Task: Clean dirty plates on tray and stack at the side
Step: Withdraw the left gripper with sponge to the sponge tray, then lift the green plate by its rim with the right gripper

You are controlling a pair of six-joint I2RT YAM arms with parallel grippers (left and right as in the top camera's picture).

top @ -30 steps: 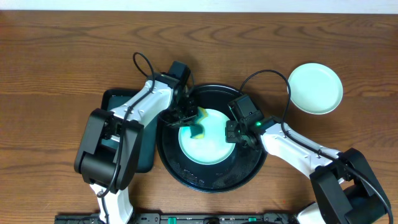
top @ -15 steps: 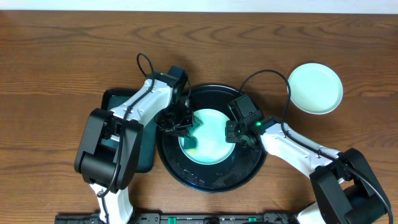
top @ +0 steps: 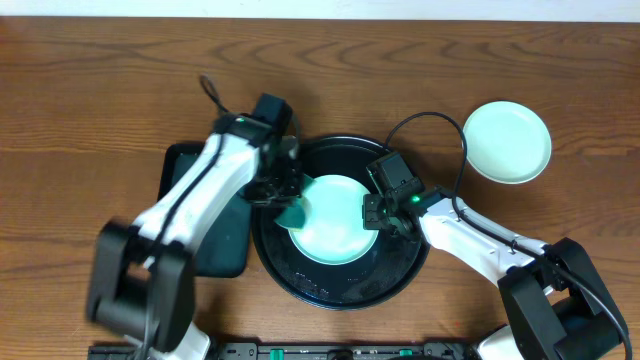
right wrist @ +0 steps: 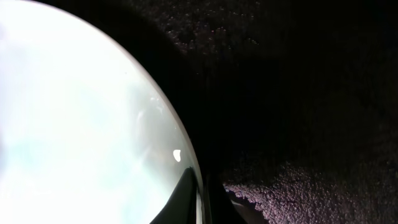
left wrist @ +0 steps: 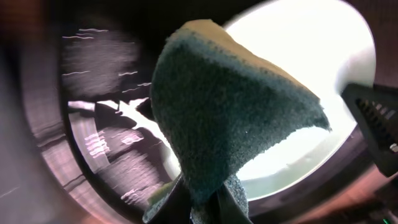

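Note:
A pale mint plate point(top: 335, 225) lies in the round black tray point(top: 300, 282). My left gripper point(top: 288, 205) is shut on a green and yellow sponge point(top: 293, 214) at the plate's left edge. In the left wrist view the sponge point(left wrist: 230, 118) fills the middle, pinched by my left gripper point(left wrist: 208, 205), with the plate point(left wrist: 323, 50) behind it. My right gripper point(top: 374, 220) is shut on the plate's right rim. In the right wrist view my right gripper point(right wrist: 200, 202) pinches the thin rim of the plate point(right wrist: 81, 112) over the tray point(right wrist: 298, 93). Another pale plate point(top: 507, 142) rests on the bare table to the right.
A dark green rectangular tray point(top: 230, 252) lies left of the black tray, partly under my left arm. Cables loop above both wrists. Brown wood tabletop point(top: 100, 90) stretches across the back and the far left.
My left gripper has lifted the sponge at the plate's left edge, and the left arm has swung left. The right gripper and the plate have not moved.

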